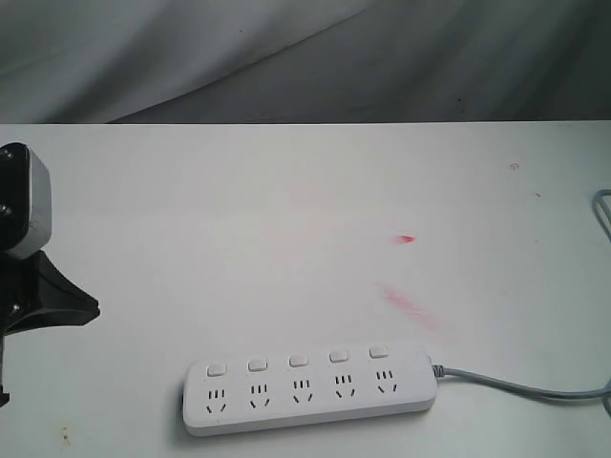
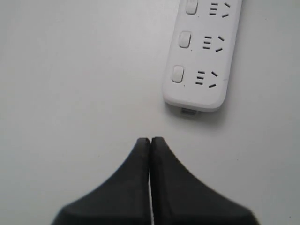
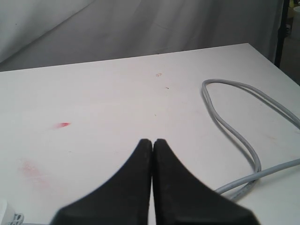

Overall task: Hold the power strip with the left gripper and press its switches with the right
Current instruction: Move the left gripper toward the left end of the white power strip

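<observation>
1. The long white plastic power strip point(image 1: 307, 389), with five sockets in a row, lies flat on the white table point(image 1: 286, 191). In the exterior view it is near the front edge, and its grey cord point(image 1: 516, 386) trails off to the right.
2. The left gripper point(image 2: 150, 140), a black two-finger claw, has its fingers pressed together on nothing. Its tips are near the strip's cord-free end but clearly apart from it.
3. The right gripper point(image 3: 153, 140), a matching black claw, is likewise pinched closed and empty. It points over bare table beside a loop of the cord. It does not show in the exterior view, so its height is hard to judge.
4. The five small white rounded-square switches point(image 1: 298, 361) sit one above each socket, and nothing touches them.
5. By my reading the task has barely begun, with the strip unheld and no switch pressed. The left claw has yet to open and clamp the strip, and the right has to travel over to the buttons.
</observation>
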Robot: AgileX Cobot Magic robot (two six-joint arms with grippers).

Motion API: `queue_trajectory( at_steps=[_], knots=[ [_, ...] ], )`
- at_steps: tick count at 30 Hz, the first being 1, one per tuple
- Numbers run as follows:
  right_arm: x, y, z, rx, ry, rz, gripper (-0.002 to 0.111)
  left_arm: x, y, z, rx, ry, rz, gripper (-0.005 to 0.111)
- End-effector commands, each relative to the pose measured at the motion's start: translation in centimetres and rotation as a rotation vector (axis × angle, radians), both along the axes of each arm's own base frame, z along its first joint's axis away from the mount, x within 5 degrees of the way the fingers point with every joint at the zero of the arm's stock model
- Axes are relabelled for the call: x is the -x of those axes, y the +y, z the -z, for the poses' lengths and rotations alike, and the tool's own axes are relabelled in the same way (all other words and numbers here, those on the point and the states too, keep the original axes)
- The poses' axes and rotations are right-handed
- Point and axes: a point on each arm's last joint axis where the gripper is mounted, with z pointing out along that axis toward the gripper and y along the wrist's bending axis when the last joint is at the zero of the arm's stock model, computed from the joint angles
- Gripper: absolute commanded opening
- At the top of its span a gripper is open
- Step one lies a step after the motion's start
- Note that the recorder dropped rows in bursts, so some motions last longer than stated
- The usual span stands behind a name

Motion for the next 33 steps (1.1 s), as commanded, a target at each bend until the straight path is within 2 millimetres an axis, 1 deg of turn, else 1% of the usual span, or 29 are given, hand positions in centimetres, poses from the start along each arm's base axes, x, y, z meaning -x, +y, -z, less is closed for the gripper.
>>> queue_trajectory(
  at_steps=[1, 11, 13, 19, 26, 29, 33],
  knots=[
    [0.0, 0.0, 0.0, 0.002, -0.012, 0.009, 0.000, -0.1, -0.3, -0.2, 0.021, -0.006, 0.005, 0.001],
    [0.0, 0.0, 0.0, 0.002, -0.012, 0.009, 0.000, -0.1, 0.0, -0.1, -0.020, -0.015, 0.009, 0.001],
    [0.0, 0.0, 0.0, 0.002, -0.012, 0.009, 0.000, -0.2, -0.1, 0.3, -0.017, 0.018, 0.030, 0.001],
    [0.0, 0.0, 0.0, 0.002, -0.012, 0.009, 0.000, -0.2, -0.7, 1.7, 0.007, 0.097, 0.211, 0.001],
    [0.0, 0.0, 0.0, 0.002, -0.012, 0.009, 0.000, -1.8, -0.5, 3.5, -0.018, 0.108, 0.188, 0.001],
    [0.0, 0.0, 0.0, 0.002, -0.012, 0.009, 0.000, -2.1, -0.5, 4.0, -0.017, 0.113, 0.192, 0.001],
    [0.0, 0.0, 0.0, 0.002, -0.012, 0.009, 0.000, -2.3, -0.8, 4.0, 0.018, 0.095, 0.218, 0.001]
  ],
)
